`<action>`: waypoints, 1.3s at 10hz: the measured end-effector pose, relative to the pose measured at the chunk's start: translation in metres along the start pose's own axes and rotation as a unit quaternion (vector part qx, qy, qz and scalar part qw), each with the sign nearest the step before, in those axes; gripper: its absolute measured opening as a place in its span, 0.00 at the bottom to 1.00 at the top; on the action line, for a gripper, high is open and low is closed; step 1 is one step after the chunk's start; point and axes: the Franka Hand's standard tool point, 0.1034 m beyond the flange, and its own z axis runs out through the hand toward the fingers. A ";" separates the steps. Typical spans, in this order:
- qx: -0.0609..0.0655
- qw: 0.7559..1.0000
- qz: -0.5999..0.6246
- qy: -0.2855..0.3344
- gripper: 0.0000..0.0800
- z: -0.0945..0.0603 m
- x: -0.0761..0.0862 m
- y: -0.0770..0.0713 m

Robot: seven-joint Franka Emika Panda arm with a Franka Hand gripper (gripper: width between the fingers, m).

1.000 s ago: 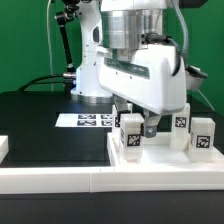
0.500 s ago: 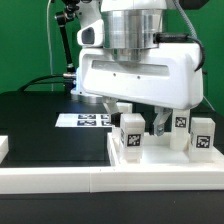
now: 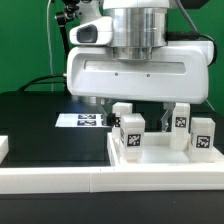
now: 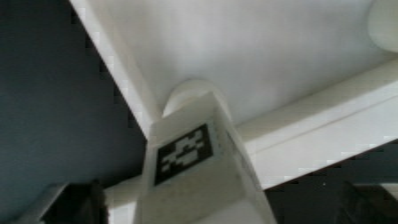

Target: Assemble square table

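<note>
legs [image 3: 131,138] stand in a cluster on the square top [image 3: 150,160], which lies against the long white border wall [image 3: 60,182], near the marker board [image 3: 84,120]. end effector [image 3: 158,122] hangs low among the legs; its fingers are wide apart, showing below the wrist block. wrist view fills with one tagged leg [image 4: 187,165]. best centre on a single leg, squeeze square. neighbours crowd close; open table [image 3: 35,125] lies beyond the marker board.
</note>
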 end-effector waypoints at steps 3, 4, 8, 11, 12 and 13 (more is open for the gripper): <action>0.000 0.995 -0.104 -0.001 0.81 0.000 0.000 0.001; 0.000 0.992 -0.126 -0.002 0.81 0.000 0.000 0.001; 0.000 0.981 -0.196 -0.002 0.67 0.000 0.001 0.004; 0.000 0.981 -0.195 -0.002 0.36 0.000 0.001 0.005; 0.000 0.981 -0.194 -0.002 0.36 0.000 0.001 0.005; 0.000 0.983 -0.185 -0.002 0.36 0.000 0.001 0.005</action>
